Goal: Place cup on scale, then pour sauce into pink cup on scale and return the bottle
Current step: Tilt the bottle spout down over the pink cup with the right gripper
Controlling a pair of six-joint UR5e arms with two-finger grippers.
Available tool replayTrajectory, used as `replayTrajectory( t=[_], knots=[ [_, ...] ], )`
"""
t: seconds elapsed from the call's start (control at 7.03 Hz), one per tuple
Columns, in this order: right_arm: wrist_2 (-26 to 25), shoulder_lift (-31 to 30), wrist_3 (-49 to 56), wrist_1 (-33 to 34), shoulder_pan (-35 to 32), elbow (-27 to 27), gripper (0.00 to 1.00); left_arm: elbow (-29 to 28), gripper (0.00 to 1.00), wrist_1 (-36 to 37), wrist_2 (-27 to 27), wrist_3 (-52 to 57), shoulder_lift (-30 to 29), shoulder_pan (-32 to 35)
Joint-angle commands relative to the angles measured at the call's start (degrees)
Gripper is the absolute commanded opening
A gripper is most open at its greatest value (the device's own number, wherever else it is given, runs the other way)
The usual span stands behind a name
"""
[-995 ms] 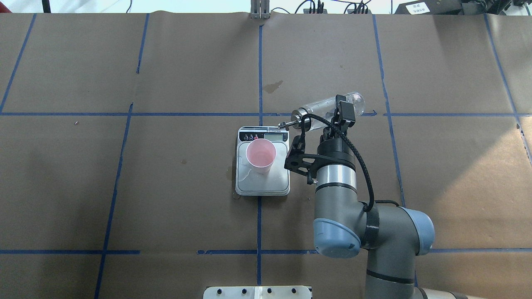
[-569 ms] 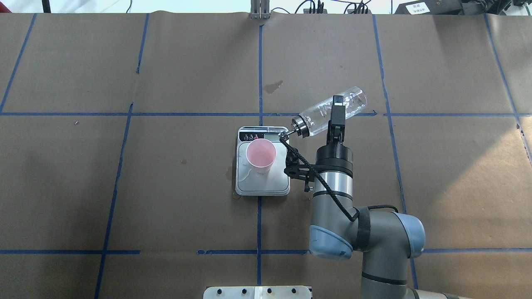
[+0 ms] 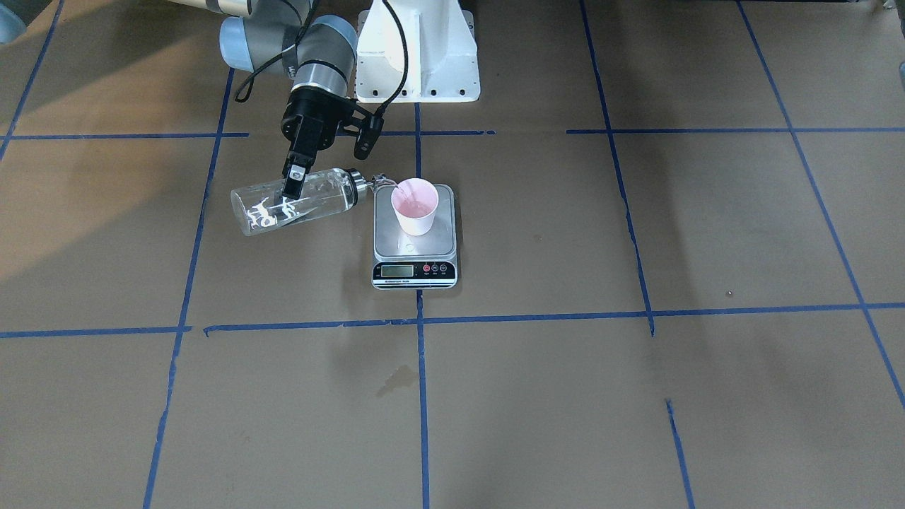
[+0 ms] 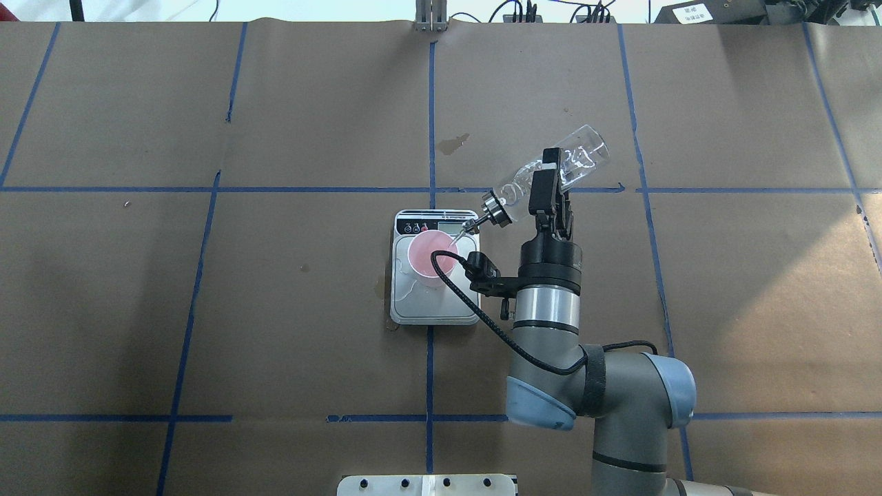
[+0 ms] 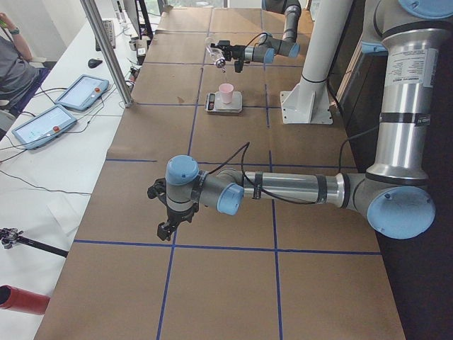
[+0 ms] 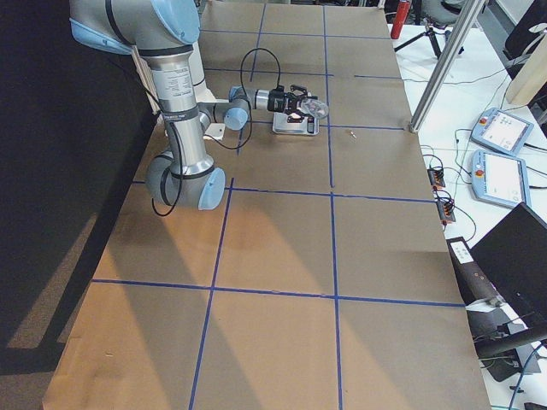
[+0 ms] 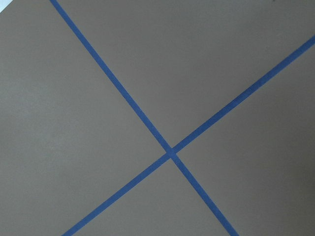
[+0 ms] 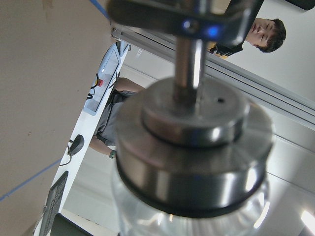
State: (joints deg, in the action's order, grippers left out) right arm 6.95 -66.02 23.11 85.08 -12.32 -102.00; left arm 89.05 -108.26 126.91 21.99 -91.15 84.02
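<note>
The pink cup point(image 4: 422, 256) stands upright on the scale point(image 4: 413, 304), toward its display end. My right gripper point(image 4: 548, 178) is shut on the bottle point(image 4: 580, 156) around its middle. The bottle is tilted, base up and away, and its silver spout point(image 4: 474, 223) hangs at the cup's rim. A thin stream of clear sauce point(image 4: 457, 236) runs from the spout into the cup. The front view shows the same bottle point(image 3: 263, 209), cup point(image 3: 415, 206) and scale point(image 3: 413, 246). My left gripper point(image 5: 165, 228) hovers far off over bare table, and it is open.
Wet patches lie on the scale's platform, and a dark stain point(image 4: 453, 143) marks the paper beyond it. The wrist cable point(image 4: 455, 275) loops over the scale. The white robot base point(image 3: 417, 49) stands behind. A person point(image 5: 14, 64) and tablets point(image 5: 81, 91) are at the side table.
The right wrist has rolled and tipped the bottle further, base up. The spout has moved only slightly, from beside the display to the cup's rim. The cable swung over the scale.
</note>
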Motion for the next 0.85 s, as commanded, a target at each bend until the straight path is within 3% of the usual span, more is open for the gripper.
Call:
replayTrajectory(
  t=[0.0, 0.28, 0.71],
  knots=[
    [-1.2, 2.2, 8.7, 0.0, -0.1, -0.4, 0.00, -0.6, 1.00, -0.5, 0.0, -0.1, -0.2, 0.0],
    [-1.2, 1.9, 6.7, -1.4, 0.2, 0.1, 0.00, -0.6, 1.00, -0.5, 0.0, -0.1, -0.4, 0.0],
    [2.2, 0.7, -11.6, -4.5, 0.3, 3.8, 0.00, -0.1, 1.00, -0.5, 0.0, 0.0, -0.5, 0.0]
  ],
)
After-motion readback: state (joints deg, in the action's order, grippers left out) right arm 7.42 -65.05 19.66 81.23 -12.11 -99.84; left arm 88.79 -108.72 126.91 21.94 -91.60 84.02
